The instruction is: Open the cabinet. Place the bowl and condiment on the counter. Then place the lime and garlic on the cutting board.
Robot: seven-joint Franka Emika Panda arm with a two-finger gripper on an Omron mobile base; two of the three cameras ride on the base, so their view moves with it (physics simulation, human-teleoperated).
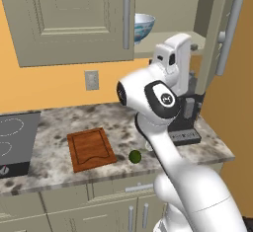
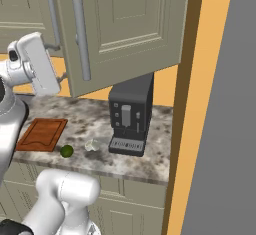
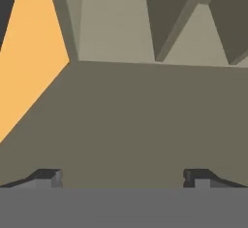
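Cabinet (image 1: 74, 19) right door open, left shut. Bowl (image 1: 143, 26) sits on the shelf inside, partly hidden by the left door; condiment not visible. Claw (image 3: 123, 178) fingers wide apart, holding nothing, facing the inner side of the open right door. Next, prob: move hand to the right, push the right door further open. Lime (image 1: 135, 156) on table (image 1: 54, 127) just beside board (image 1: 90, 148); board bare.

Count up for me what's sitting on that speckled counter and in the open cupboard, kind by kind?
Fruit: 1, the lime
Garlic: 1, the garlic, pale and hard to make out
Boards: 1, the cutting board
Machines: 1, the coffee machine
Bowls: 1, the bowl, in the cabinet
Total: 5
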